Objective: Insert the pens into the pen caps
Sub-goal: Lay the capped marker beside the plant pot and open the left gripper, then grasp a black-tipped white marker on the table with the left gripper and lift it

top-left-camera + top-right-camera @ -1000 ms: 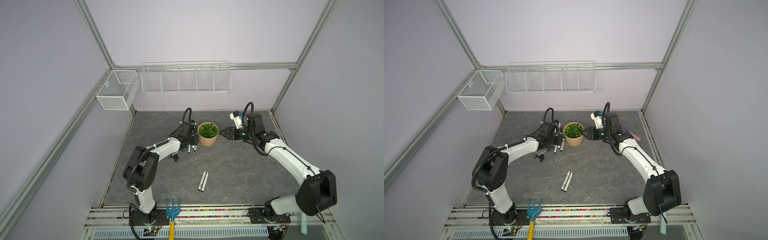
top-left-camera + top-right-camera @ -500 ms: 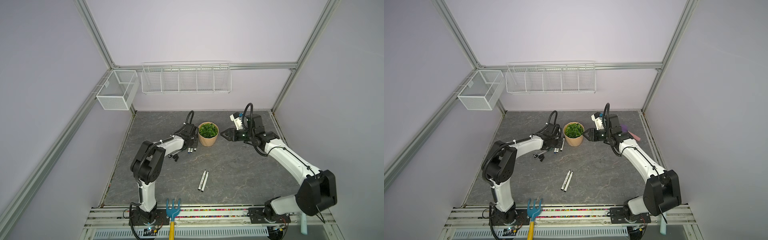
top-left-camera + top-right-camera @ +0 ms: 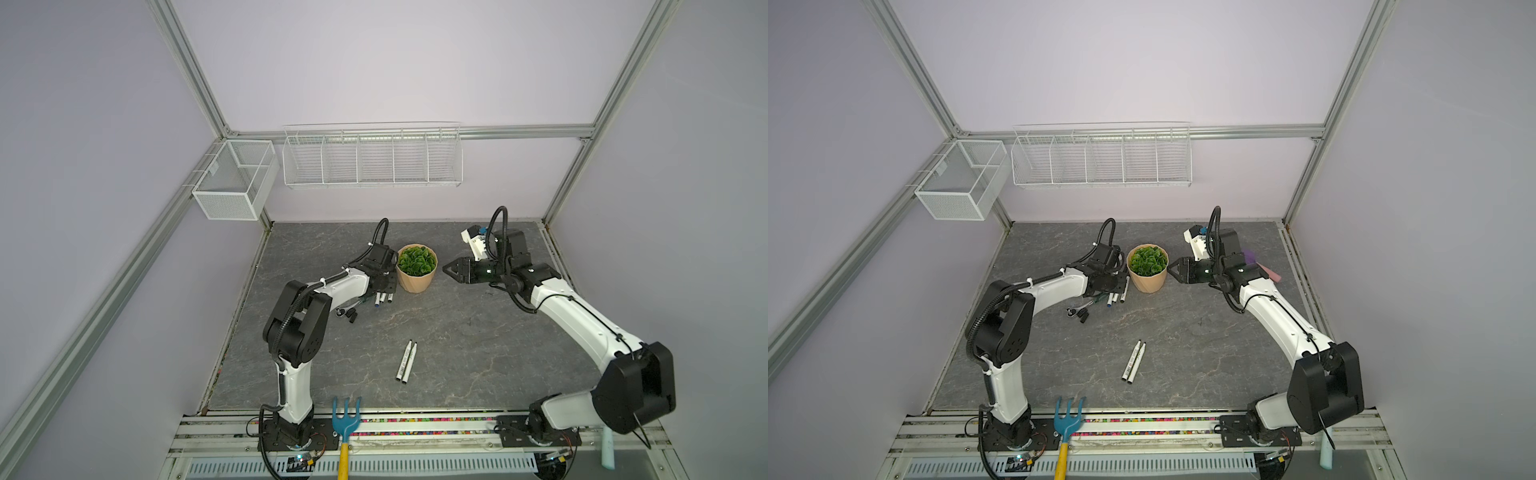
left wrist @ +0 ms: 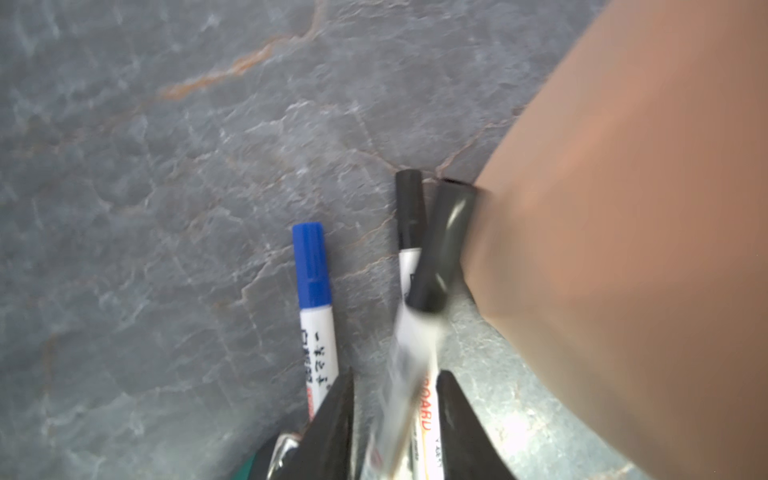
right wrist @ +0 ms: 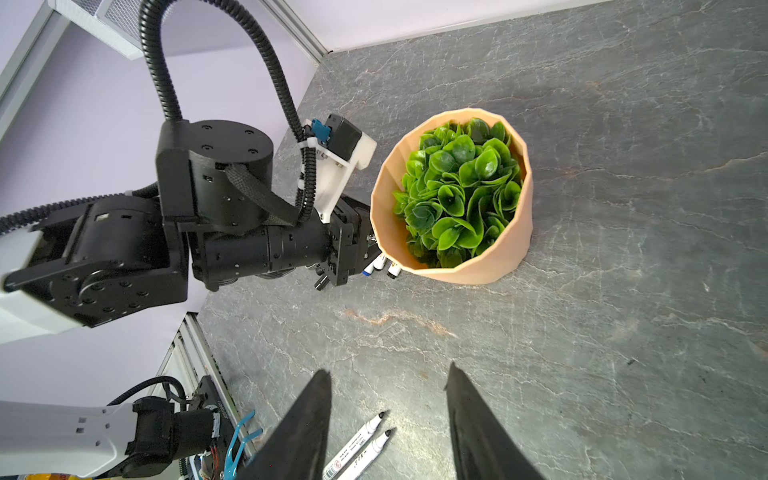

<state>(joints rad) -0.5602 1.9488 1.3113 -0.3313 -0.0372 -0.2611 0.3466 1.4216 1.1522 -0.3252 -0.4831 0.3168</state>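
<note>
While the left gripper (image 4: 398, 372) sits low at the table (image 4: 166, 166) just beside the plant pot (image 4: 623, 208), its jaws stand spread wider than the blurred black-capped pen (image 4: 440, 249) between them, whose cap touches the pot and crosses a second black-capped pen (image 4: 409, 208); a blue-capped pen (image 4: 314, 299) lies alongside. Right gripper (image 5: 388, 370) hovers on the pot's far side, jaws spread, nothing between. Two uncapped pens (image 3: 406, 360) lie side by side mid-table, well apart from both grippers.
</note>
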